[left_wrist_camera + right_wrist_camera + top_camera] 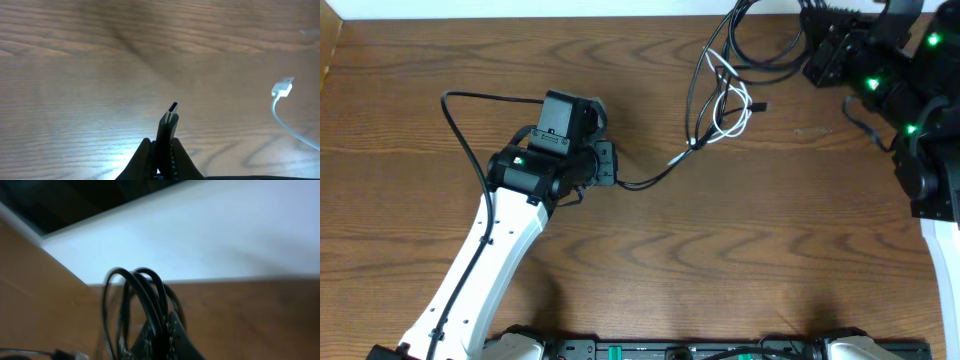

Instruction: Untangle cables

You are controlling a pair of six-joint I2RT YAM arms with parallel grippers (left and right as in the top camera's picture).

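Overhead view: a loose tangle of cables (720,95) hangs over a wooden worktop near its far edge, right of centre. It is several thin black cords looped over one another, with 1 white cord (745,112) threaded through them. 1 black cable (645,183) leaves the tangle and runs down and to the left above the wood to the left pincer (610,165), which sits well above the worktop left of centre. More black strands lead from the top of the tangle toward the right arm (880,70) in the far right corner.

From the left wrist, the left pincer's fingers (145,160) are pressed together on a black plug (170,117). The plug stands tilted up out of the grip, its small flat metal tip pointing away from the camera. Off to the right, well apart from it, a white USB plug (283,87) hangs above the wood, its cord curving toward the picture's right edge.

From the right wrist, the right pincer (162,337) is clamped on a bunch of black loops (140,295); 3 or 4 strands arch up over its fingers. The picture is blurred, but the loops hang clear of the worktop. Behind them are the worktop's far edge and a pale wall (225,235).
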